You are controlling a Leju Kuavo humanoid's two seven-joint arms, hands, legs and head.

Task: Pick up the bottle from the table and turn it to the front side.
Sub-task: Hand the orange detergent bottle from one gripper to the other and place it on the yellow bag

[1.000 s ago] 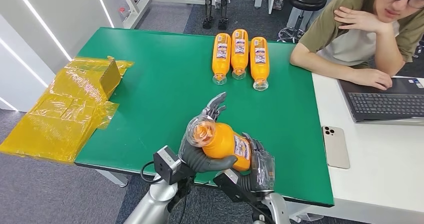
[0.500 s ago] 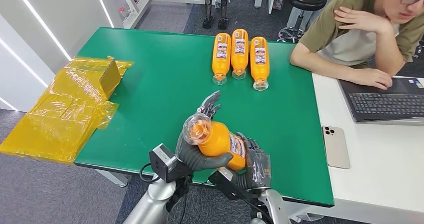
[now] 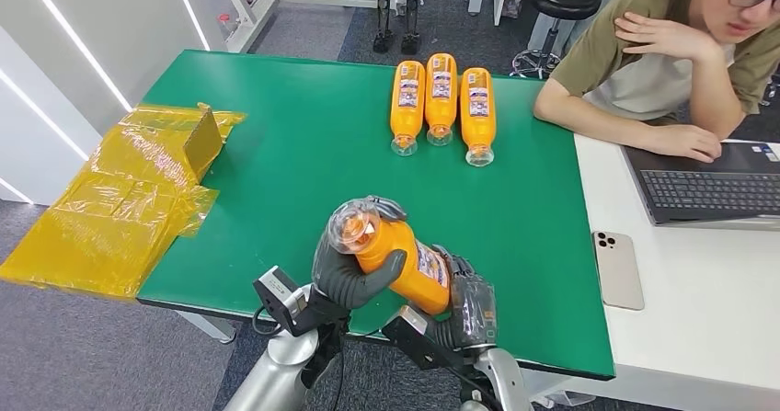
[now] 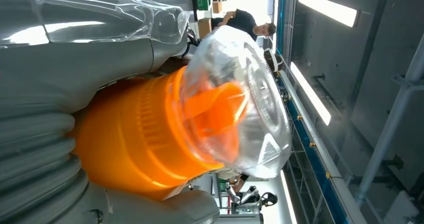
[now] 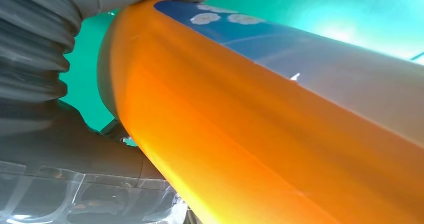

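Observation:
An orange bottle (image 3: 400, 259) with a clear cap and a blue-and-white label is lifted above the green table's (image 3: 294, 163) near edge, tilted with its cap up and to the left. My left hand (image 3: 345, 268) wraps the neck end just under the cap, its fingers curled over the top. My right hand (image 3: 464, 301) grips the lower body of the bottle. In the left wrist view the cap and orange shoulder of the bottle (image 4: 200, 124) sit against the left hand (image 4: 65, 73). In the right wrist view the bottle's body (image 5: 280, 124) lies against the right hand (image 5: 45, 83).
Three more orange bottles (image 3: 441, 98) lie side by side at the table's far side. Crumpled yellow plastic wrap (image 3: 129, 195) hangs over the left edge. A person (image 3: 671, 52) sits at the far right beside a laptop (image 3: 708, 186); a phone (image 3: 618, 268) lies on the white table.
My left hand's fingers, which stuck out past the cap, have curled over the bottle's neck. The bottle and both hands have shifted slightly left.

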